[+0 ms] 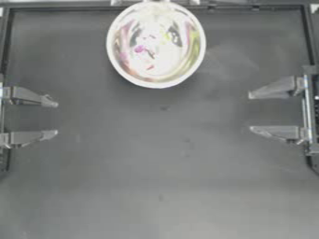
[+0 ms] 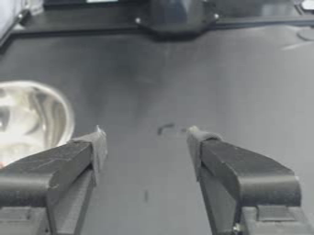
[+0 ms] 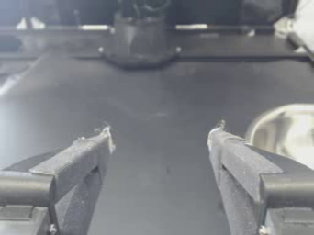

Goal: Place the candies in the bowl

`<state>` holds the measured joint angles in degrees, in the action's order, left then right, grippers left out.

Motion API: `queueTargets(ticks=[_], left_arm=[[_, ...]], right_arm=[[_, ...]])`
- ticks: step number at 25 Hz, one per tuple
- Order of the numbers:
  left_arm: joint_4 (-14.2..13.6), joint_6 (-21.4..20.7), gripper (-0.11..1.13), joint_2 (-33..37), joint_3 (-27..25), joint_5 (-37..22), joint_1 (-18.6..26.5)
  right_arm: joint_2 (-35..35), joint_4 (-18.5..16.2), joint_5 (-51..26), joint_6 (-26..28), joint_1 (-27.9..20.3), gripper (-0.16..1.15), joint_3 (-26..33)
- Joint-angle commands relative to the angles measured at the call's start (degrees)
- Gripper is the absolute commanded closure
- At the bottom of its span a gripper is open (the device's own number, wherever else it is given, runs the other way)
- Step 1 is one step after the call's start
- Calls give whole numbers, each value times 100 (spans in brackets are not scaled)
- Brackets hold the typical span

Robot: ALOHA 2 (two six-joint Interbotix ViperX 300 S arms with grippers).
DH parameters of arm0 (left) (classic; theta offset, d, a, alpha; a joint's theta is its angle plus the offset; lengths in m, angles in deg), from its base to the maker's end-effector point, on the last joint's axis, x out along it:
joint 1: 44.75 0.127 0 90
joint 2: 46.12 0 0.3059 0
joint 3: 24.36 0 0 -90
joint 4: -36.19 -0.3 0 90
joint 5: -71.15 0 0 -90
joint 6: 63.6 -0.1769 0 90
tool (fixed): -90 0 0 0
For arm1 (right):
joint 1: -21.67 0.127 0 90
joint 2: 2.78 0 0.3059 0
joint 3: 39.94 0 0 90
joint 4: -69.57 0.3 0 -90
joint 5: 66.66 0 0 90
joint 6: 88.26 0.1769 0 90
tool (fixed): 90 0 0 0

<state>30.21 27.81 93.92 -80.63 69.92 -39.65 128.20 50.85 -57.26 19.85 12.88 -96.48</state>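
Observation:
The shiny metal bowl (image 1: pixel 156 44) stands at the table's far edge, near the middle. Inside it lie small candies (image 1: pixel 142 49): magenta, red and yellowish spots show among the reflections, and I cannot tell them apart one by one. My left gripper (image 1: pixel 53 118) is drawn back at the left edge, open and empty. My right gripper (image 1: pixel 252 112) is drawn back at the right edge, also open and empty. The left wrist view shows the open left gripper (image 2: pixel 146 134) with the bowl (image 2: pixel 30 119) off to one side. The right wrist view shows the open right gripper (image 3: pixel 160 133) beside the bowl (image 3: pixel 288 131).
The dark table (image 1: pixel 159 177) stretches between the two arms. Each wrist view looks across it to the opposite arm's base (image 2: pixel 175 16) (image 3: pixel 138 43). A raised rail (image 1: pixel 156 6) runs along the far edge behind the bowl.

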Motion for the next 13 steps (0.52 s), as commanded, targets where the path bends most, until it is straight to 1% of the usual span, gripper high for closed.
queueTargets(ticks=[1, 13], left_arm=[[-26, -18, 12, -105, 176, 132, 0], [-79, -18, 12, -114, 352, 149, 0]], right_arm=[[70, 9, 44, -9, 0, 4, 70], [220, -18, 26, -26, 0, 4, 132]])
